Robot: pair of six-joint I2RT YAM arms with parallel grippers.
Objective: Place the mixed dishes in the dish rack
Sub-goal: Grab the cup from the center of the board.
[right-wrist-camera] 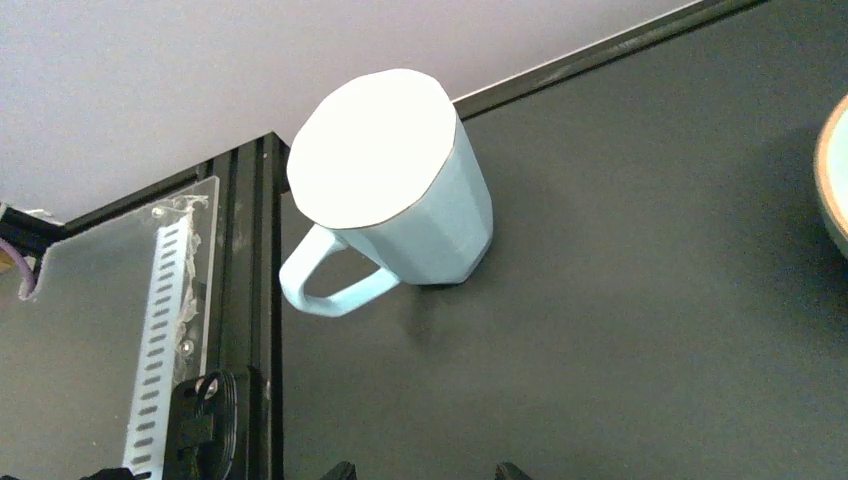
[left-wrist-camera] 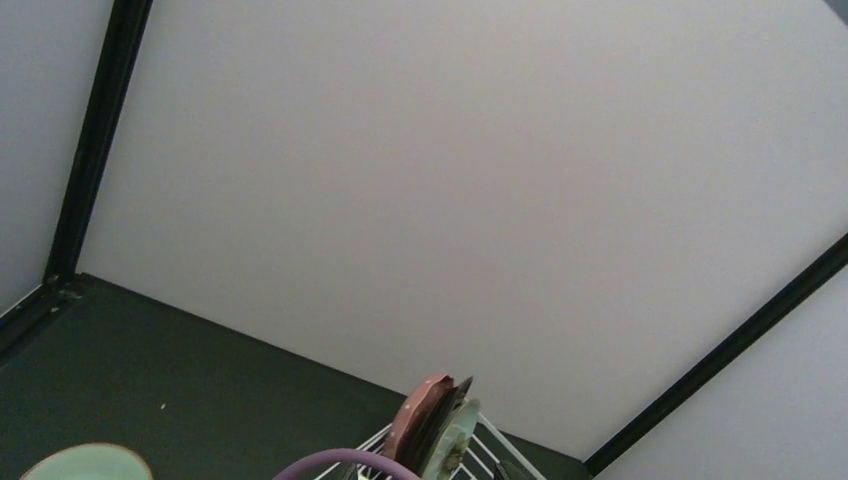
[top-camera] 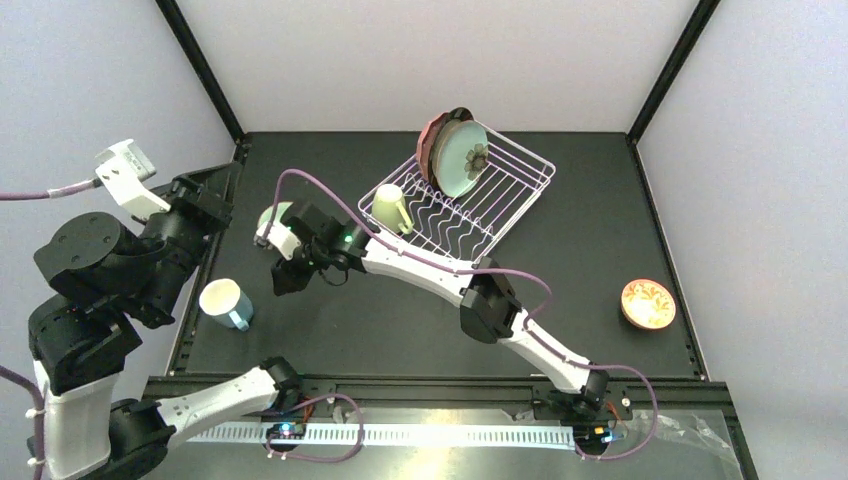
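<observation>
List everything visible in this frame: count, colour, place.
table: one, black
dish rack: one, white wire, far centre of table
plates: three, pink, dark-rimmed, mint flowered, upright in rack
cream mug: one, cream, rack's left end
light-blue mug: one, table, near left
pale-green bowl: one, left of rack, partly hidden
orange-patterned bowl: one, table's right edge
left gripper: one, open, empty, raised far left
right gripper: one, open, empty, between blue mug and green bowl
</observation>
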